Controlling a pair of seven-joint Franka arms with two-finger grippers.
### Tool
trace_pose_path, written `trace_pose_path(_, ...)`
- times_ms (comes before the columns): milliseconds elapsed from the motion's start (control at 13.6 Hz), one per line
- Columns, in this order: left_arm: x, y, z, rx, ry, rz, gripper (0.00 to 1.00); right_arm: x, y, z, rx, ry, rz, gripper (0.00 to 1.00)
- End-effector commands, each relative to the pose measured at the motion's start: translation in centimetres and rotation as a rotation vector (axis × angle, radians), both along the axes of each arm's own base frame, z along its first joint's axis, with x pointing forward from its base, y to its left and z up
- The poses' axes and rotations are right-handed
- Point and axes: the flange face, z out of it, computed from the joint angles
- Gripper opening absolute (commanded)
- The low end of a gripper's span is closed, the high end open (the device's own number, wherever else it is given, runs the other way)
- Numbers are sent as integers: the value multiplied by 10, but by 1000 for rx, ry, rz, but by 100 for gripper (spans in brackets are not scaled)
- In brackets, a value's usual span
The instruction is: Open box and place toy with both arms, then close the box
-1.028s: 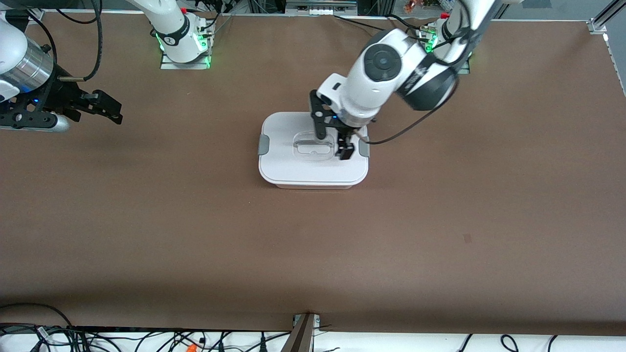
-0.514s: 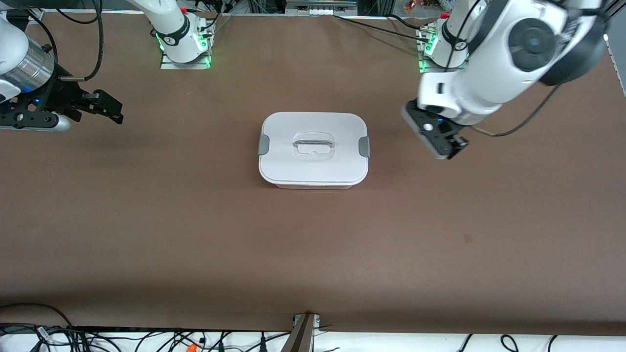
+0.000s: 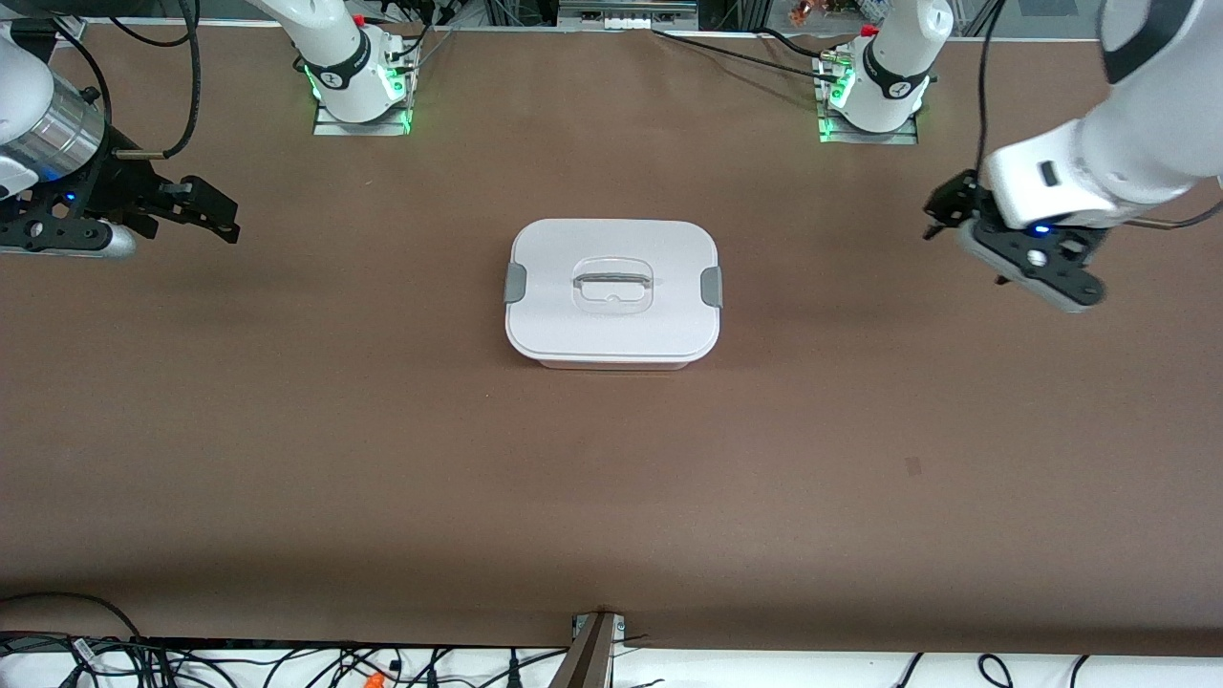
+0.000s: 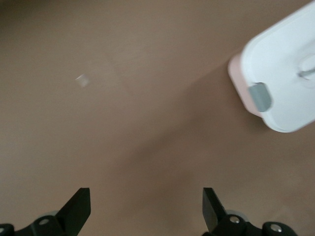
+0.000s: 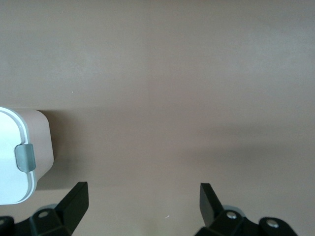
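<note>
Both pairs of jaws are spread wide, and nothing is held between them.

At the right arm's end of the table, the right gripper [image 3: 215, 212] is held over bare brown table [image 3: 382, 459] close to that end's edge, well apart from the box; this arm waits. In the right wrist view its two black fingers [image 5: 74, 201] are seen parted over plain tabletop, with one corner of the box [image 5: 24, 157] and a grey clip at the frame's margin.

In the middle of the table the box [image 3: 611, 292] is seen, its white lid on, its pale pink base showing along the edge nearer the front camera. A grey clip [image 3: 515, 283] is set at each short side, and the recessed handle [image 3: 612, 282] lies in the lid's centre. Open tabletop surrounds the box on every side, with the widest stretches toward the table's two ends.

At the left arm's end, the left gripper [image 3: 941, 205] is held over bare table near that end's edge, well apart from the box. In the left wrist view its fingers [image 4: 78, 206] are parted over empty surface, and the box's clipped end [image 4: 259, 96] is seen off to one side.

The toy is not seen in any view.
</note>
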Motion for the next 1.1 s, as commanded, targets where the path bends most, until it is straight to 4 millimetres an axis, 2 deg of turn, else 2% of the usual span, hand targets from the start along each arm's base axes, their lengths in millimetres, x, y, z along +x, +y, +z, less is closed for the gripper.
trace_pose_path(0,-9,16,12,121,-47,160,100,1,1,5,15,-7,2,100)
trace_pose_path(294,-33,48,11,25,-188,336,100,2,1,6,17,-10,-1,100)
trace_pose_path(441,-30,73,15,14,-195,389,100,1,2,5,16,-5,1,100)
trace_pose_path(514,-29,76,17,13,-193,391,100,1,1,6,16,-5,-2,100)
trace_pose_path(734,-36,68,21,36,-126,378,100,0,1,5,16,1,-2,100)
trace_pose_path(1028,-33,64,8,41,-80,369,100,0,1,5,16,-1,-2,100)
